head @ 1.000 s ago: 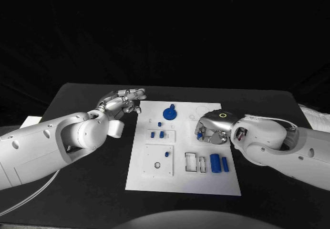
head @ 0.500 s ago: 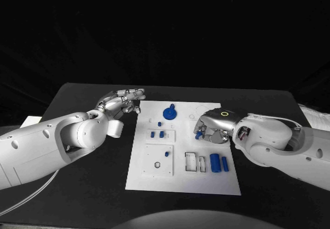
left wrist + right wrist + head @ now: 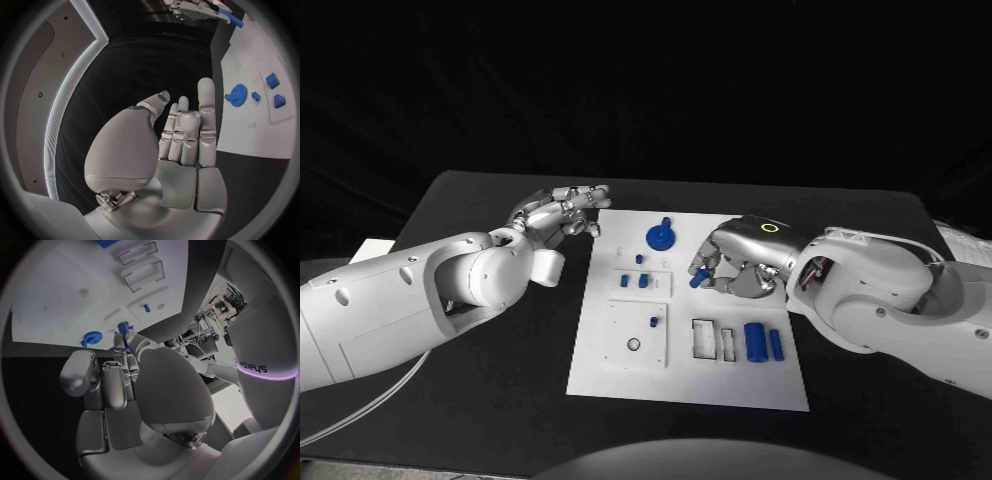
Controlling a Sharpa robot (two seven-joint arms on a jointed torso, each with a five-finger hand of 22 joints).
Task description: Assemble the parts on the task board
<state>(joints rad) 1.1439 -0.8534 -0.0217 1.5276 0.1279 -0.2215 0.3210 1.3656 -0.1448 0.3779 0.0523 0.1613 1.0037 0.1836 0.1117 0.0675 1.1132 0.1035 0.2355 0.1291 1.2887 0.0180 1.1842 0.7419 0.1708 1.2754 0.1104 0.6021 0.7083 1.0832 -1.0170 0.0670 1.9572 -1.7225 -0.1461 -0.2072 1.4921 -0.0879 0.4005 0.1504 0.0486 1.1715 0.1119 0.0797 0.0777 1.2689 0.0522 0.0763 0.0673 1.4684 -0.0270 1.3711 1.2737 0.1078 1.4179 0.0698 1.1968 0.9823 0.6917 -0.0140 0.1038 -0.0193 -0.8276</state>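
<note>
Overhead, the task board (image 3: 687,310) lies as a white plate in the middle of the black table (image 3: 473,200), and everything else is placed from it. The right hand (image 3: 733,265) hangs over the board's upper right part, pinching a blue cylindrical part (image 3: 698,277) between thumb and fingers, so it is clamped on that piece. A blue gear (image 3: 659,237) sits near the board's far edge, two small blue blocks (image 3: 635,281) lie just below it toward the board's middle, and a small blue peg (image 3: 655,323) stands in the square panel nearer the robot. Two blue cylinders (image 3: 762,342) lie side by side at the board's near right corner, beside two rectangular slots (image 3: 713,340). The left hand (image 3: 560,215) hovers just off the board's far left corner, holding nothing, its fingers partly curled and apart.

From the left wrist, the left hand (image 3: 169,145) has its fingers upright, slightly separated, gripping nothing. The board (image 3: 256,100) lies beyond the fingertips with the gear (image 3: 237,94) and blocks (image 3: 275,90) on it, and the right hand (image 3: 200,10) is far off holding the blue part (image 3: 230,19).

From the right wrist, the right hand (image 3: 131,385) has its fingertips closed around the blue part (image 3: 124,333) above the board (image 3: 56,300); the gear (image 3: 92,338) and the peg (image 3: 146,307) rest on the board.
</note>
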